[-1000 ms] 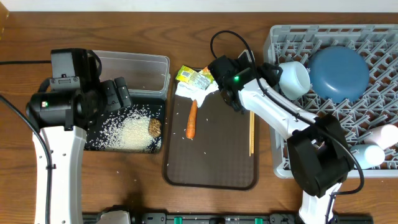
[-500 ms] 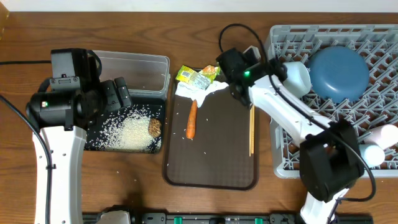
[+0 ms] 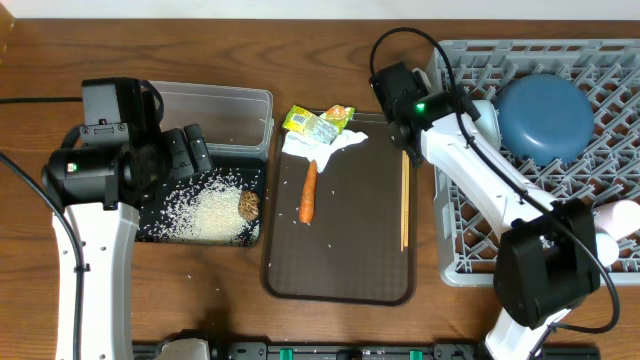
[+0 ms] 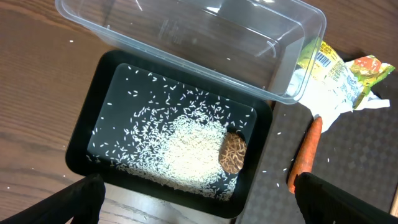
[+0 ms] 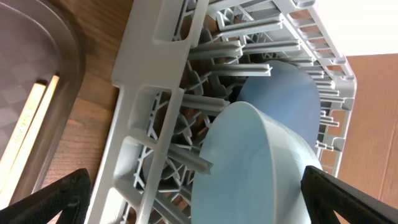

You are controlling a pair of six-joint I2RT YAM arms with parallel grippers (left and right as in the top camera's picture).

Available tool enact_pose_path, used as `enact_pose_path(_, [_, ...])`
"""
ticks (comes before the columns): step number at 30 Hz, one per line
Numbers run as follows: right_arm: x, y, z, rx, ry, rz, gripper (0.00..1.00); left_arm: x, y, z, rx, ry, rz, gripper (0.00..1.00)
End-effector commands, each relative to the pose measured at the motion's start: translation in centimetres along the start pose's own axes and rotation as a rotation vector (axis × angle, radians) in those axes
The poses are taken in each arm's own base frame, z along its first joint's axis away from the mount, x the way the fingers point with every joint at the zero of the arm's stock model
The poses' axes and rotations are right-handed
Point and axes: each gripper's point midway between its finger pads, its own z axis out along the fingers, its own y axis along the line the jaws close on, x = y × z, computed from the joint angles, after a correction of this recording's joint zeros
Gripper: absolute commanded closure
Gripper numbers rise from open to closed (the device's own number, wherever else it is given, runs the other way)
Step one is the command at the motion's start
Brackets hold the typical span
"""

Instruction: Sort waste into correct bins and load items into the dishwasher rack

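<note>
My left gripper (image 3: 190, 150) is open and empty above the black tub (image 3: 150, 232), which holds rice (image 3: 205, 210) and a brown lump (image 3: 249, 204). The clear tub (image 3: 225, 115) lies behind it. My right gripper (image 3: 452, 108) is open at the grey rack's (image 3: 470, 250) left edge, its fingers wide on either side of the pale bowl (image 5: 261, 168), which stands on edge among the pegs. The blue dish (image 3: 545, 118) sits to the right of the bowl. Wrappers (image 3: 318, 123), white paper (image 3: 325, 145), a carrot (image 3: 308, 190) and chopsticks (image 3: 404, 200) lie on or beside the tray.
The flat brown tray (image 3: 340, 270) lies between the tubs and the rack. Pale cups (image 3: 612, 230) lie at the rack's right edge. A few rice grains are scattered on the table by the black tub. A black cable loops above the right arm.
My right wrist has turned, while its fingers have stayed at the rack's left edge. The left arm has not moved.
</note>
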Motion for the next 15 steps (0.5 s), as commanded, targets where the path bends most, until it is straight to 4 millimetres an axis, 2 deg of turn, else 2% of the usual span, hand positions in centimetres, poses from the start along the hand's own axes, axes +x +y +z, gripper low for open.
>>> enact_pose_path(1, [1.8, 4.3, 0.9, -0.163, 0.058, -0.076, 0.01, 0.0, 0.4, -0.1, -0.017, -0.006, 0.013, 0.02])
enact_pose_path(4, [1.2, 5.1, -0.1, -0.164, 0.028, -0.105, 0.01, 0.0, 0.4, -0.1, -0.017, -0.006, 0.013, 0.02])
enact_pose_path(7, [0.1, 4.8, -1.5, -0.165, -0.033, -0.069, 0.01, 0.0, 0.4, -0.2, -0.017, -0.006, 0.013, 0.02])
enact_pose_path(13, [-2.4, 1.5, -5.0, -0.159, -0.186, 0.058, 0.01, 0.0, 0.4, -0.2, -0.017, -0.006, 0.013, 0.02])
enact_pose_path(15, [-2.3, 1.0, -5.1, -0.156, -0.191, 0.07, 0.01, 0.0, 0.4, -0.2, -0.017, -0.006, 0.013, 0.02])
